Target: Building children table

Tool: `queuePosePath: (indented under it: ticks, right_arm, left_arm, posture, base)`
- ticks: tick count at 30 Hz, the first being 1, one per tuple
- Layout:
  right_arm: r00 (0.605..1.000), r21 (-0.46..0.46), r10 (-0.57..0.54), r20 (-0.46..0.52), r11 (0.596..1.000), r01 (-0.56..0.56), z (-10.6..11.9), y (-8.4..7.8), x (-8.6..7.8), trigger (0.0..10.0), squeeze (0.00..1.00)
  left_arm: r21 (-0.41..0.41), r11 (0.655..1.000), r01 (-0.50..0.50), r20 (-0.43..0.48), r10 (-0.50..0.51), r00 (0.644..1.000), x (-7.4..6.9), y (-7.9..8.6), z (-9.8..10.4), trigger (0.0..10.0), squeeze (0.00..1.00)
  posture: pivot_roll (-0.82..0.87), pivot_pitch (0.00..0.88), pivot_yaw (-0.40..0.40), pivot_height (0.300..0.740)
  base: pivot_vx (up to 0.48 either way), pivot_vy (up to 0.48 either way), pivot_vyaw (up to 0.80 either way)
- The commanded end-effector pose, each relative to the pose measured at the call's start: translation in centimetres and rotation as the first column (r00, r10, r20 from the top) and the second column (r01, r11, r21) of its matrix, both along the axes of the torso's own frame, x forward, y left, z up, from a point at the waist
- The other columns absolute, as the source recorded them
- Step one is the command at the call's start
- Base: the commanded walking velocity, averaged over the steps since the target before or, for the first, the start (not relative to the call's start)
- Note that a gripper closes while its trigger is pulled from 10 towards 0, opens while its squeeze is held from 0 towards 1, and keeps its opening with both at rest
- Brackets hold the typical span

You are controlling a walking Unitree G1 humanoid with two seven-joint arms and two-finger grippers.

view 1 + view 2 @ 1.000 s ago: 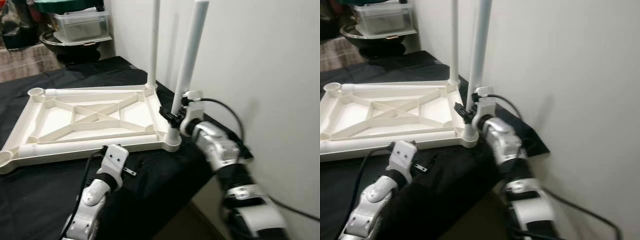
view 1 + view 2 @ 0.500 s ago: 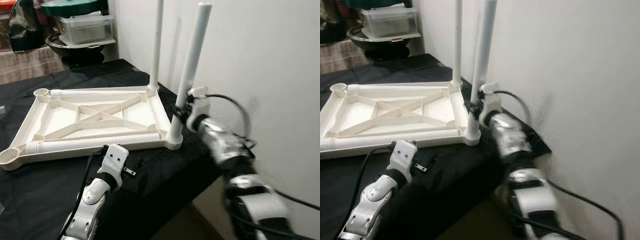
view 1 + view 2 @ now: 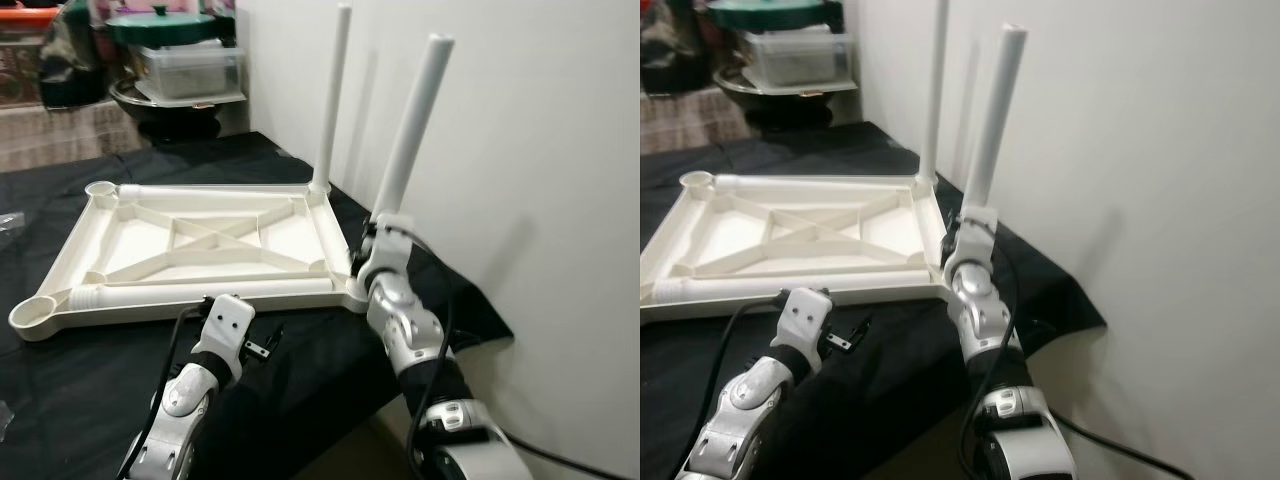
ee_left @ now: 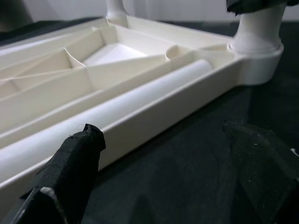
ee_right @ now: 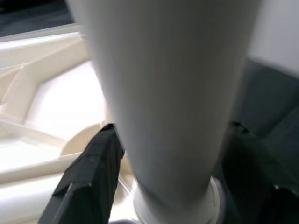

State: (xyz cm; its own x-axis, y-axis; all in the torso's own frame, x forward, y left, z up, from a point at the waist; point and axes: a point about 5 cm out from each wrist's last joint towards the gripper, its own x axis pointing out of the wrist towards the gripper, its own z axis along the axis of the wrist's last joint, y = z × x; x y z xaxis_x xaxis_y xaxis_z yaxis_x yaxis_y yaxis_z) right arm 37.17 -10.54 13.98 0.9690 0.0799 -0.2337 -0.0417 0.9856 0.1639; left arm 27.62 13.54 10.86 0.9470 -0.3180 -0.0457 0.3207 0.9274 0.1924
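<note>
White wall is standing just behind a tabletop covered in black cloth, which is filling most of the scene. An upside-down white plastic children's table panel is lying flat on that cloth, its ribbed underside with crossed braces facing up. This panel is the landmark for everything else.

Two white table legs are standing upright in the panel's two corners nearest the wall. The near leg is rising from the corner closest to the robot, leaning slightly toward the wall. The far leg is standing in the corner beyond it. The panel's two corners away from the wall are showing open round sockets, one near socket and one far socket.

Beyond the panel's far edge, a clear plastic storage box is sitting on a dark round object, with a green lid above it.

The robot's right hand is reaching to the near leg at its base, just above the panel's corner socket. Its black fingers are sitting on either side of the leg, closing around it.

The robot's left hand is hovering just above the cloth, beside the panel's near long edge. Its fingers are spread apart, gripping nothing.
</note>
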Motion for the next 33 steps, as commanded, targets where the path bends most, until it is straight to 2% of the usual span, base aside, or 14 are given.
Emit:
queuePosePath:
  ticks: [1,3,10,11,13,14,19,21,22,23,24,26,32,33]
  right_arm:
    - [0.952,0.064,0.271,0.144,0.957,-0.282,3.9,0.0,1.2,10.0,0.00]
    - [0.876,0.038,0.432,0.216,0.892,-0.450,5.4,-0.6,1.1,10.0,0.00]
    - [0.769,-0.159,0.593,0.239,0.805,-0.572,7.2,-3.2,1.1,10.0,0.00]
    - [0.741,-0.173,0.630,0.231,0.776,-0.606,7.4,-3.3,1.0,4.9,0.00]
    - [0.727,-0.178,0.648,0.226,0.761,-0.623,7.3,-3.4,1.0,4.9,0.00]
    - [0.719,-0.170,0.655,0.231,0.755,-0.633,7.3,-3.3,1.0,0.0,0.00]
    - [0.744,-0.140,0.624,0.238,0.780,-0.610,7.0,-3.2,1.2,0.0,0.00]
    - [0.837,-0.118,0.505,0.212,0.863,-0.491,6.0,-2.9,1.8,0.0,0.00]
    - [0.837,-0.118,0.505,0.212,0.863,-0.491,6.0,-2.9,1.8,0.0,0.00]
    - [0.911,-0.129,0.374,0.175,0.926,-0.355,5.3,-2.9,2.2,0.0,0.00]
    - [0.911,-0.129,0.374,0.175,0.926,-0.355,5.3,-2.9,2.2,0.0,0.00]
    - [0.997,-0.076,-0.026,0.071,0.997,0.031,2.7,-3.0,1.8,0.0,0.00]
    - [0.976,-0.069,-0.214,-0.051,0.975,0.210,-0.2,-0.5,-0.6,0.0,0.00]
    - [0.980,-0.052,-0.184,-0.068,0.982,0.181,-0.5,0.8,-1.1,3.0,0.00]
  left_arm:
    - [0.003,1.000,0.005,0.004,-0.005,1.000,0.1,-0.2,0.0,10.0,0.00]
    - [0.003,1.000,0.007,0.005,-0.007,1.000,0.1,-0.2,0.0,10.0,0.00]
    - [0.001,1.000,-0.001,0.005,0.001,1.000,-0.1,-0.1,-0.1,10.0,0.00]
    - [0.001,1.000,-0.001,0.004,0.001,1.000,-0.2,-0.1,-0.1,10.0,0.00]
    - [0.001,1.000,0.000,0.004,0.000,1.000,-0.2,-0.1,-0.1,10.0,0.00]
    - [0.002,1.000,0.000,0.004,0.000,1.000,-0.2,-0.1,-0.1,10.0,0.00]
    - [0.004,1.000,0.001,0.006,-0.001,1.000,-0.2,-0.1,0.0,10.0,0.00]
    - [0.008,1.000,0.001,0.007,-0.001,1.000,-0.2,0.2,0.0,10.0,0.00]
    - [0.008,1.000,0.001,0.007,-0.001,1.000,-0.2,0.2,0.0,10.0,0.00]
    - [0.009,1.000,0.001,0.007,-0.001,1.000,-0.1,0.2,0.1,10.0,0.00]
    - [0.009,1.000,0.001,0.007,-0.001,1.000,-0.1,0.2,0.1,10.0,0.00]
    - [0.010,1.000,0.005,0.007,-0.006,1.000,-0.1,0.0,0.1,10.0,0.00]
    - [0.010,1.000,0.017,0.010,-0.017,1.000,0.1,-0.4,0.2,10.0,0.00]
    - [0.010,1.000,0.019,0.011,-0.019,1.000,0.1,-0.4,0.2,10.0,0.00]
  posture:
    - [0.08,0.000,-0.080,0.740]
    - [0.08,0.000,-0.080,0.740]
    - [0.09,0.000,-0.090,0.740]
    - [0.09,0.000,-0.089,0.740]
    - [0.09,0.000,-0.089,0.740]
    - [0.10,0.000,-0.089,0.740]
    - [0.10,0.000,-0.089,0.740]
    - [0.10,0.000,-0.084,0.740]
    - [0.10,0.000,-0.084,0.740]
    - [0.10,0.000,-0.084,0.740]
    - [0.10,0.000,-0.084,0.740]
    - [0.10,0.000,-0.077,0.740]
    - [0.10,0.000,-0.077,0.740]
    - [0.10,0.000,-0.076,0.740]
  base:
    - [0.000,0.000,0.00]
    - [0.000,0.000,0.00]
    - [0.000,0.000,0.00]
    - [0.000,0.000,0.00]
    - [0.000,0.000,0.00]
    - [0.000,0.000,0.00]
    - [0.000,0.000,0.00]
    - [0.000,0.000,0.00]
    - [0.000,0.000,0.00]
    - [0.000,0.000,0.00]
    - [0.000,0.000,0.00]
    - [0.000,0.000,0.00]
    - [0.000,0.000,0.00]
    - [0.000,0.000,0.00]
